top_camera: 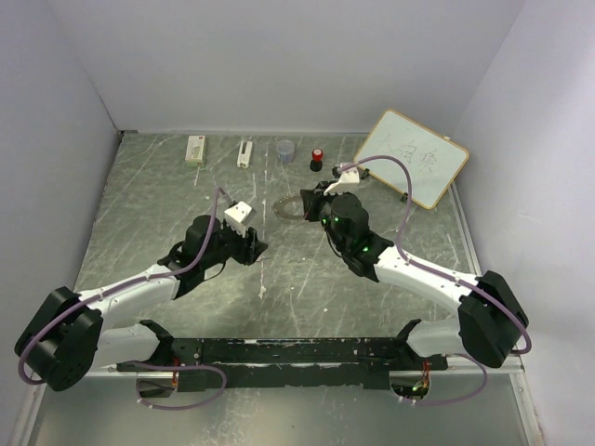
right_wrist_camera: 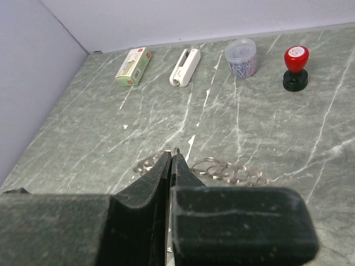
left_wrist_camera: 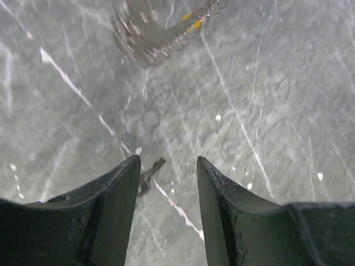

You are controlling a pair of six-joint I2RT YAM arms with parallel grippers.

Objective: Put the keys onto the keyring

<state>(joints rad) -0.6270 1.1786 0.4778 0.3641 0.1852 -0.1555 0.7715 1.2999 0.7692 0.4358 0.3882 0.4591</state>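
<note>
Status: not done.

Right gripper (right_wrist_camera: 171, 157): fingers pressed together. It looks clamped on the near rim of the keyring (right_wrist_camera: 222, 168), since the ring's loops come out on both sides of the tips. The ring is held up off the table (top_camera: 158, 204), toward the back middle, in front of my right arm.

Left gripper (left_wrist_camera: 167, 159): jaws apart with nothing between the pads, low over the table and near the ring.

Keys:
- loose key (left_wrist_camera: 151, 170): small and dark, flat on the table just inside one of my left fingertips. It is well apart from the ring. Its head is hidden behind the finger, so I can't tell the colour; by elimination I'd guess green.
- yellow key (left_wrist_camera: 194, 25): only a yellow-orange fleck shows at the ring's rim. The view is too blurred to say whether it's threaded on or only lying against the ring.

My read is that at best one key is on and one is definitely off.

What's left:
- Close the left jaws on the loose key.
- Carry it to the ring while the right hand pins the ring.
- Work the key onto the rim.
- Check the yellow one.

The key lies flat on a hard surface, so I expect a fiddly pick.
</note>
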